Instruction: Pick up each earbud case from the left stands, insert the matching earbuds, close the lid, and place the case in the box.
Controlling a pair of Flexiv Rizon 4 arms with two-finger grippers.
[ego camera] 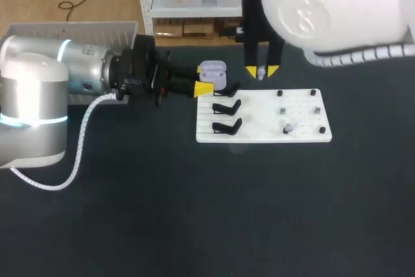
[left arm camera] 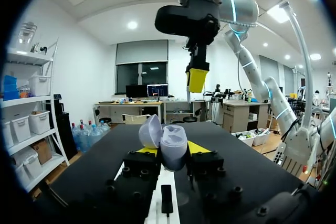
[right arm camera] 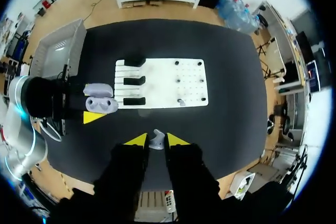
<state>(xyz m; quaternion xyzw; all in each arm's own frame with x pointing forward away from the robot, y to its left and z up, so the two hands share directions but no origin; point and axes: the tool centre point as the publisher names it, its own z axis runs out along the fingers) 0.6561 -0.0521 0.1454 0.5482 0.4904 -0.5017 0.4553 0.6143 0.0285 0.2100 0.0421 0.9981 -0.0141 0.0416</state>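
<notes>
Left gripper [left arm camera: 172,151] is clamped on the open lavender earbud case [left arm camera: 168,142], lid raised, held just beside the far left corner of the white board [ego camera: 259,135]. Right gripper [right arm camera: 156,140] is pinched on a single earbud [right arm camera: 156,143] over the tabletop [ego camera: 194,212], near the case. Black stands [ego camera: 227,116] line the board's left side. The box [ego camera: 71,29] sits at the far left.

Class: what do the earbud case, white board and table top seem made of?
The earbud case looks like smooth lilac plastic, soft sheen. The white board: probably matte plastic, no glare. The table top: black, dull, perhaps cloth or rubber mat.
</notes>
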